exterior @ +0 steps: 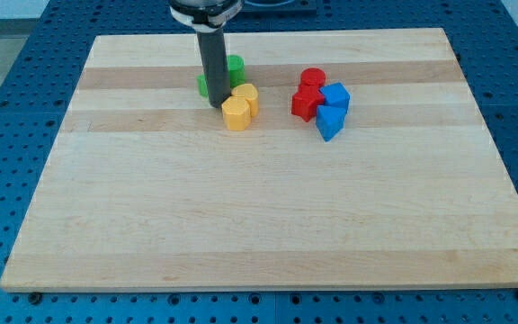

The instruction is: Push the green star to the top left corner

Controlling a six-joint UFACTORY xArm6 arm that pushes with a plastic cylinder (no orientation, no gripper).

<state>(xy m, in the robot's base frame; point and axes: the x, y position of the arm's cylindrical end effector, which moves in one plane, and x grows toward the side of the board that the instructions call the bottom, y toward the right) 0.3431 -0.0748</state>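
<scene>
My tip (217,105) is the lower end of a dark rod that comes down from the view's top. It stands in front of the green blocks (235,67), which it partly hides, so I cannot tell which of them is the star. The green shows to the rod's right and a sliver (202,86) to its left. The tip is right next to the left edge of two yellow blocks (240,107); I cannot tell if it touches them. The green blocks lie in the board's upper middle, left of centre.
The wooden board (268,207) lies on a blue perforated table. A red cylinder (312,78) and a red block (307,102) sit right of centre, touching two blue blocks (333,109). The board's top left corner (99,40) lies left of the rod.
</scene>
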